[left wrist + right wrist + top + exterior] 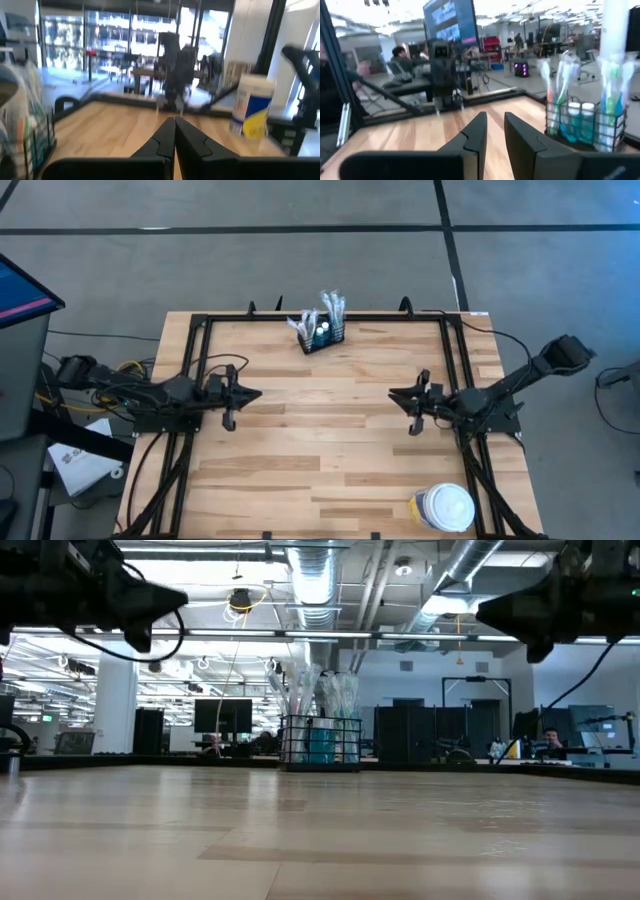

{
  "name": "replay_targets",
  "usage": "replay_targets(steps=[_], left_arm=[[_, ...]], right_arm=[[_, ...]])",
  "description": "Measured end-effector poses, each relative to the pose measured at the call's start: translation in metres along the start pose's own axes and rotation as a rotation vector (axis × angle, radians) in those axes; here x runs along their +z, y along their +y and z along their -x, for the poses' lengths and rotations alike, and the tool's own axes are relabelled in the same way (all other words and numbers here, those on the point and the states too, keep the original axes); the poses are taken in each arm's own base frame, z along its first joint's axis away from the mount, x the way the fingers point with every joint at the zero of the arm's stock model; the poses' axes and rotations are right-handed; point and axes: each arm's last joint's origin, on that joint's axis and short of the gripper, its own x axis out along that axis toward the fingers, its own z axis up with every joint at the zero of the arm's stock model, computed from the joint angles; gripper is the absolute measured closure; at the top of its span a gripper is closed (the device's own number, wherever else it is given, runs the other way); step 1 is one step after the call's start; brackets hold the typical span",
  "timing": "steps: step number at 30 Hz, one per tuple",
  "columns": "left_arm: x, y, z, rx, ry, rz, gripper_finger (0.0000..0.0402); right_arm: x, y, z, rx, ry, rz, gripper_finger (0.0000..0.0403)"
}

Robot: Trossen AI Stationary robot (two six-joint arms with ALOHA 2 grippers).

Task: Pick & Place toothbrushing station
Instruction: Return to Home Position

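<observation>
Where it stands upright, the black wire caddy (309, 343) holds toothbrushes (333, 306).

black caddy (312, 345), teal bottles (322, 332), white yellow-labelled jar (445, 507)

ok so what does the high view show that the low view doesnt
Only the high view: the white-lidded jar at the table's right corner, on the edge away from the holder, and both arms whole, the left gripper and right gripper pointing at each other over the wood. Only the low view: the room behind, with a person seated at far right. Both: the black wire holder with its toothbrushes.
</observation>
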Motion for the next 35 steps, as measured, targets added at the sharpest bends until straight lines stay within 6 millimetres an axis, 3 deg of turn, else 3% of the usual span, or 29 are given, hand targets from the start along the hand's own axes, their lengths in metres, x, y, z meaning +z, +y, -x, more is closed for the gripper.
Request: replay_targets(steps=[5, 15, 28, 35], left_arm=[[0.009, 0.001, 0.006, 0.002, -0.069, -0.022, 0.0398], [0.006, 0.002, 0.010, -0.010, -0.027, -0.013, 0.0398], [0.015, 0.007, 0.026, -0.053, -0.101, 0.011, 0.0398], [0.021, 0.006, 0.033, -0.179, -0.153, 0.058, 0.0398]], right_arm=[[0.003, 0.007, 0.006, 0.031, -0.014, 0.027, 0.0345], [0.002, 0.009, 0.010, -0.030, -0.006, 0.083, 0.0345], [0.012, 0.017, 0.024, 0.054, -0.048, 0.133, 0.0345], [0.012, 0.018, 0.030, 0.095, -0.023, 0.148, 0.0345]])
